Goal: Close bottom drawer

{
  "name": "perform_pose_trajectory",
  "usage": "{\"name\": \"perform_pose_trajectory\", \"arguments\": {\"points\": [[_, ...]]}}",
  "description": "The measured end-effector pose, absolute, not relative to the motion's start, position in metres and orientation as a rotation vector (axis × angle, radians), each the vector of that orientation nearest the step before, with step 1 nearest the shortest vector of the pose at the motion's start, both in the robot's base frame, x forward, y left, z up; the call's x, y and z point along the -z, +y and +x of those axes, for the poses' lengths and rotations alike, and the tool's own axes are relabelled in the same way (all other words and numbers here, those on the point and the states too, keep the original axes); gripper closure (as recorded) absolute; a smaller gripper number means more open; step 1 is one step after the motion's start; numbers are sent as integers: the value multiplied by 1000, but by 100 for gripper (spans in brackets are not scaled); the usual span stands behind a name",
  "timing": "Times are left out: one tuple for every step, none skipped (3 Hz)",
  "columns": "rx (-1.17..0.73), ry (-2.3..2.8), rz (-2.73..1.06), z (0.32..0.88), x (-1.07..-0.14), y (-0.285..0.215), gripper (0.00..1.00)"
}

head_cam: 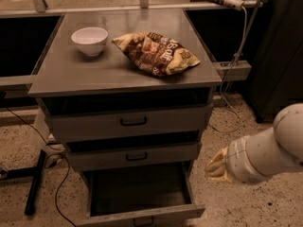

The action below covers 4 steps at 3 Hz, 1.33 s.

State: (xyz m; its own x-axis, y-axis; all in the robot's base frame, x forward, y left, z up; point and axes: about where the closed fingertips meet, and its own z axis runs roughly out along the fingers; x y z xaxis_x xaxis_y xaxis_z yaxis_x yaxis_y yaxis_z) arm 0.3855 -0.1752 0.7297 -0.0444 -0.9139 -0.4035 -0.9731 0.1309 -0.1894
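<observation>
**Bottom drawer hanging open, hand off the cabinet's right side**

The grey bottom drawer with a small black bar handle point(139, 197) is sitting pulled far out from the foot of the grey metal cabinet point(123, 85). Its deep plain box is showing open to the camera. Above it, the mid-width grey drawer front point(135, 157) and the widest grey drawer front point(130, 122) are each sticking out a little, a dark gap showing over each.

The yellowish hand point(217, 167) is hovering near the cabinet's right side, about level with the bottom drawer's opening, on a white rounded arm point(270, 150). Cannot tell how far it is opening, but nothing is visible in it.

On the cabinet's tabletop point(71, 70), a white round bowl point(89, 40) is sitting rear left. A crumpled brown-and-yellow snack bag point(156, 52) is lying just right of it.
</observation>
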Motion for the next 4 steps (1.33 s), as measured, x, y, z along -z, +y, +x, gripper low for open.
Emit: {"name": "perform_pose_trajectory", "arguments": {"points": [[-245, 2010, -1780, 377, -663, -169, 100], [-273, 2025, -1738, 373, -592, -166, 100], [-278, 2010, -1711, 383, -541, -164, 100], [-245, 2058, -1660, 415, -488, -199, 100]]}}
